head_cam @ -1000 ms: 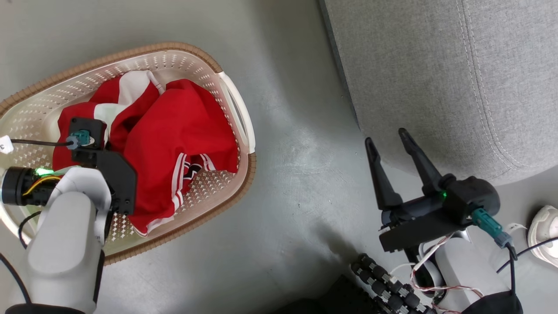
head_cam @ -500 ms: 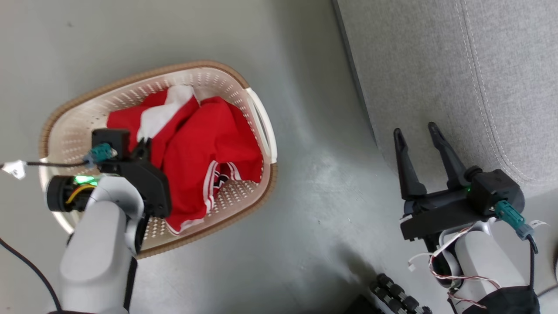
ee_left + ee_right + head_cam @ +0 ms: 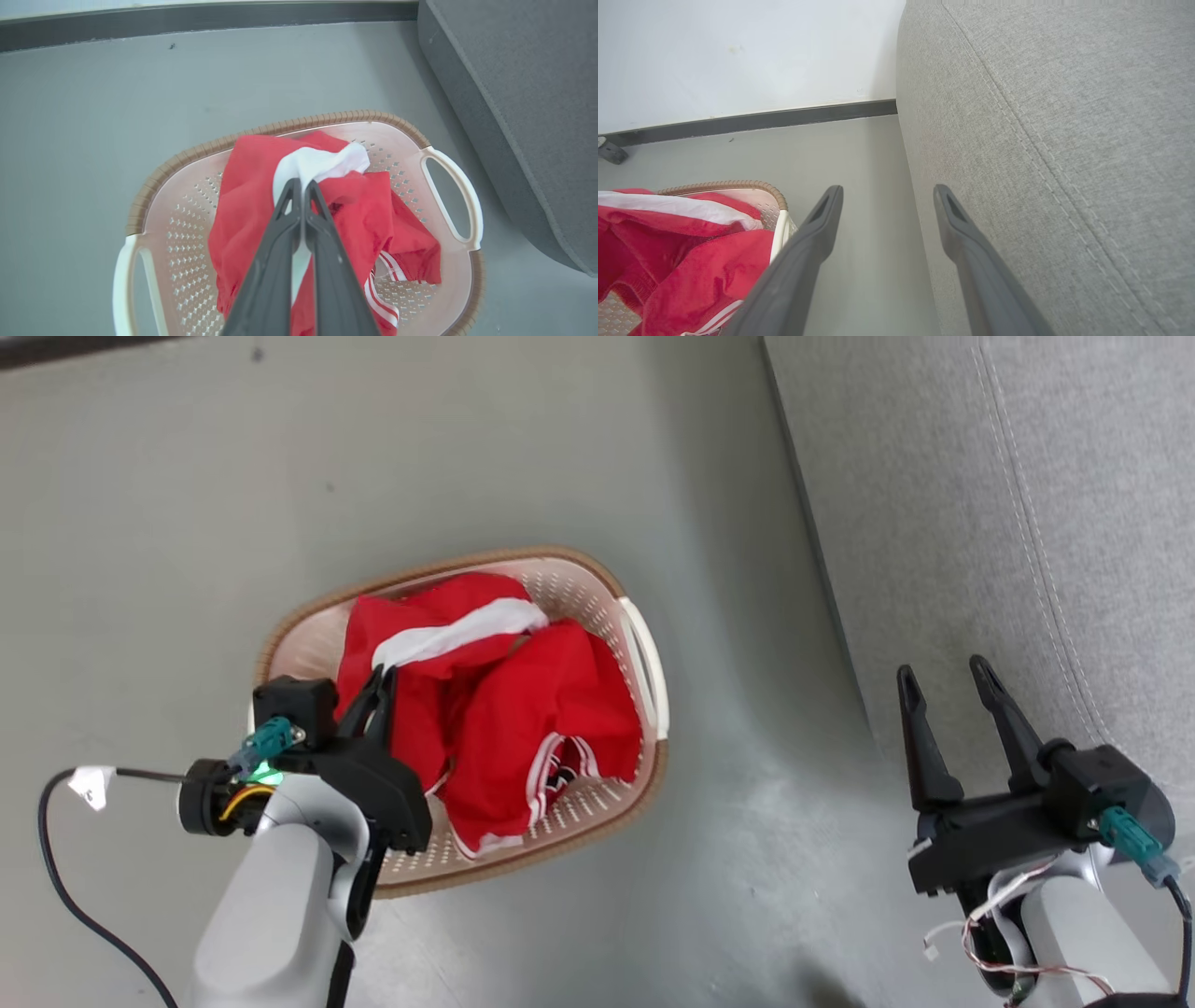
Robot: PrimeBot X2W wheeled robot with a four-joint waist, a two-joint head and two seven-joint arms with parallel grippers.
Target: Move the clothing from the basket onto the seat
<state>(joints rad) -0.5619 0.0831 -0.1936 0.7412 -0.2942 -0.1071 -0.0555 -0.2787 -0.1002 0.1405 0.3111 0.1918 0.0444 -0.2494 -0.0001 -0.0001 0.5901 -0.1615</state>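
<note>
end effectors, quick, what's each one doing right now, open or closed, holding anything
Left end effector: closed, pinching the clothing.
Right end effector: open, holding nothing.

Count, floor level:
- One laundry basket (image 3: 355,115) is being logged, with two white handles (image 3: 460,186).
- Two red sports garments (image 3: 551,709) are being made out inside, heaped together.
- One grey sofa cushion (image 3: 1027,523) is being noted.
- Two grippers are being recorded, left gripper (image 3: 381,674) and right gripper (image 3: 941,669); two dark fingers (image 3: 817,233) are being carried by each.
- One tagged cable (image 3: 149,774) is being noted.
</note>
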